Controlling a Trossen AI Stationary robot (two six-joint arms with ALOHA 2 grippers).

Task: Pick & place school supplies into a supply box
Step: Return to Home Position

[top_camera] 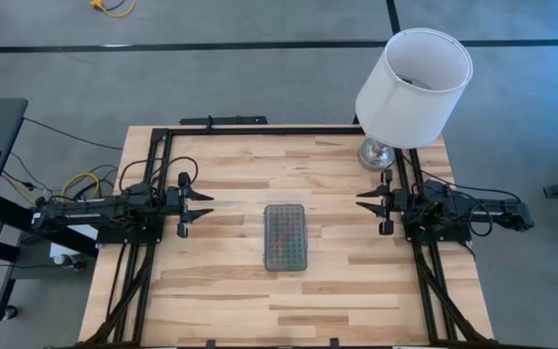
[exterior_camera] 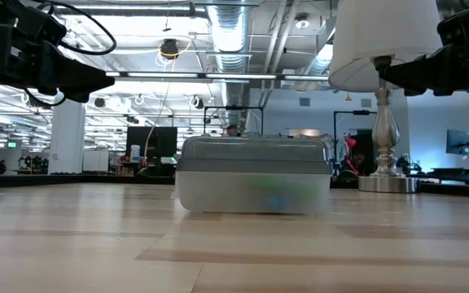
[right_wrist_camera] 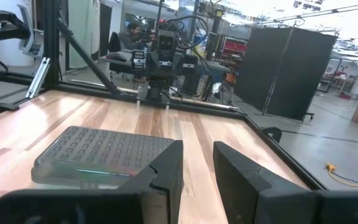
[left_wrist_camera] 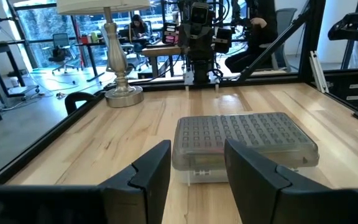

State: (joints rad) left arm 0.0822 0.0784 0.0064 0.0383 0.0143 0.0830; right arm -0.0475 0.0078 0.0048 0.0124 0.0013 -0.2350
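On the left side of the wooden table the left gripper hangs above the boards, pointing toward the middle. Its two fingers are spread apart and there is nothing between them. In the middle of the table lies the supply box, flat on the wood, with its grey dotted lid down. It is well apart from both grippers. Through its clear wall I see only a green and bluish blur, so I take it that the school supplies are inside, but I cannot tell one from another. I see no loose pen or scissors on the table. On the right, the right gripper faces the left one across the box. Its fingers are also parted, a little less widely, and they hold nothing. Just behind this arm, at the far right corner, stands a table lamp with a white shade and a silver foot. In my judgement the job is nearly done and only the retreat of the arms to rest is left. The main danger is this lamp: if the right arm swings outward while it folds, it may hit the foot and tip the lamp over. Whether the lid is truly latched, I cannot tell. If it is not, a low pass of either arm may flip it open.
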